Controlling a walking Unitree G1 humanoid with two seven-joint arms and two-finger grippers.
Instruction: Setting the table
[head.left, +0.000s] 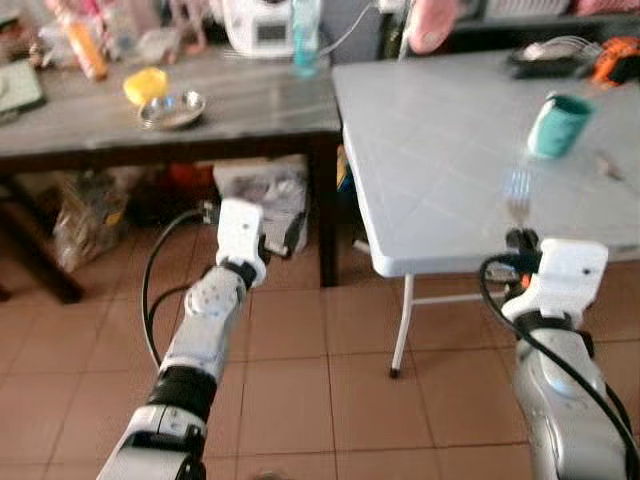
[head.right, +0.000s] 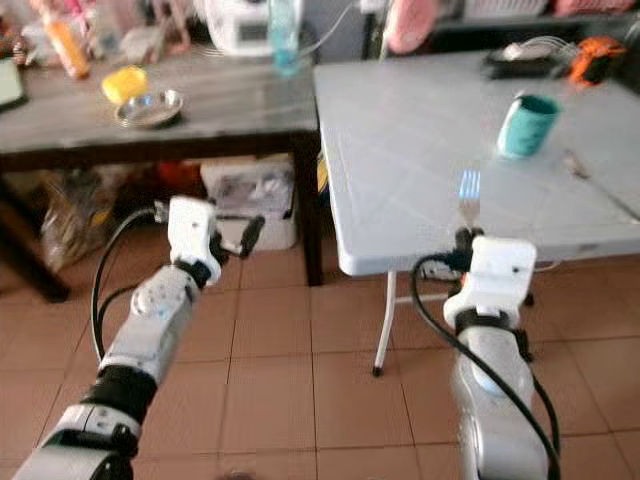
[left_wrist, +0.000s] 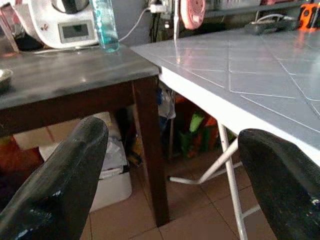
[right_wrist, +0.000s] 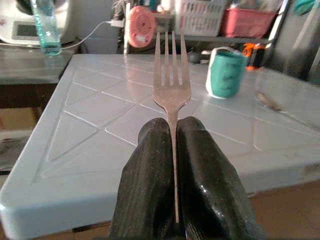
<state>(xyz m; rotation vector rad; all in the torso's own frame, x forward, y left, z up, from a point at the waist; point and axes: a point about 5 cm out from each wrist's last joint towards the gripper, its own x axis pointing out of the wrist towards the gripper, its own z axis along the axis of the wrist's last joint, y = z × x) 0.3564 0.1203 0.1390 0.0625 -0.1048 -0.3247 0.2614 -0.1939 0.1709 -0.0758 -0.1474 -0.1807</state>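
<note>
1. Steel, thin and stiff: the fork (right_wrist: 171, 90) is clamped between the 2 black fingers (right_wrist: 145, 185) of the right gripper (right_wrist: 173, 150), handle pinched edge-on, tines pointing up and forward at the centre of the right wrist view.

2. Lower right of the left eye view shows the same fork (head.left: 518, 192) standing above the near edge of the white folding table (head.left: 440, 150), the right gripper (head.left: 522, 240) just at that edge.

3. My judgement: it is light and rigid, so it will not sag, but polished metal is slippery and the narrow handle can pivot between the pads if the squeeze loosens.

4. The hold sits on the handle, well below the tines; that is the sensible place, since the tines give no flat face. How far the handle runs down inside the fingers I cannot quite tell.

5. A teal cup (head.left: 558, 125) stands upper right on the table, well apart from the fork; it likely marks the place setting.

6. The left gripper (head.left: 285, 235) hangs at centre-left, over the tiled floor (head.left: 320, 380) near the dark wooden table (head.left: 150, 125), its fingers (left_wrist: 55, 185) spread wide and holding nothing.
</note>
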